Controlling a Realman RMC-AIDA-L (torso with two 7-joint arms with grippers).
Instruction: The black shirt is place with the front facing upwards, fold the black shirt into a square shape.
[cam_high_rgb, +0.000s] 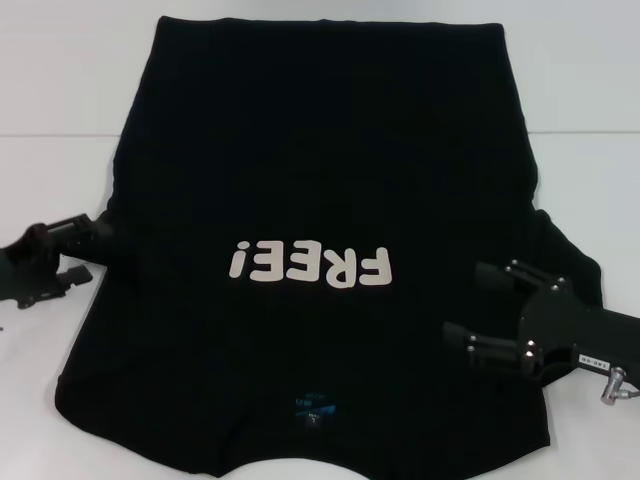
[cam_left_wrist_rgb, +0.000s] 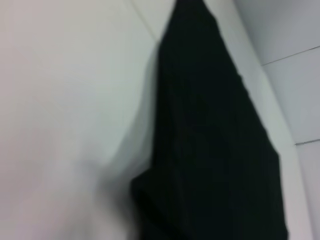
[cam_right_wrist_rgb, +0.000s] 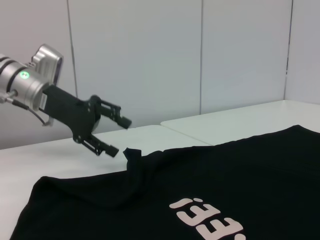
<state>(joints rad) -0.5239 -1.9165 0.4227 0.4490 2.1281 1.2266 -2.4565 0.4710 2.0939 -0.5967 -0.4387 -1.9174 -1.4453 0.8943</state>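
The black shirt (cam_high_rgb: 320, 150) lies flat, front up, on the white table (cam_high_rgb: 60, 100). Its off-white letters "FREE!" (cam_high_rgb: 310, 265) read upside down from my head, and the blue neck label (cam_high_rgb: 312, 408) is at the near edge. My left gripper (cam_high_rgb: 98, 252) is open at the shirt's left edge. The right wrist view shows the left gripper (cam_right_wrist_rgb: 119, 136) just beside a raised bit of the cloth (cam_right_wrist_rgb: 131, 152), not closed on it. My right gripper (cam_high_rgb: 465, 300) is open over the shirt's right side, near the sleeve. The left wrist view shows only shirt (cam_left_wrist_rgb: 210, 150), table and grey wall panels.
White table surface (cam_right_wrist_rgb: 50, 160) surrounds the shirt on the left, right and far sides. A seam between table panels (cam_high_rgb: 50, 135) runs across behind the shirt's middle. Grey wall panels (cam_right_wrist_rgb: 150, 60) stand behind the table.
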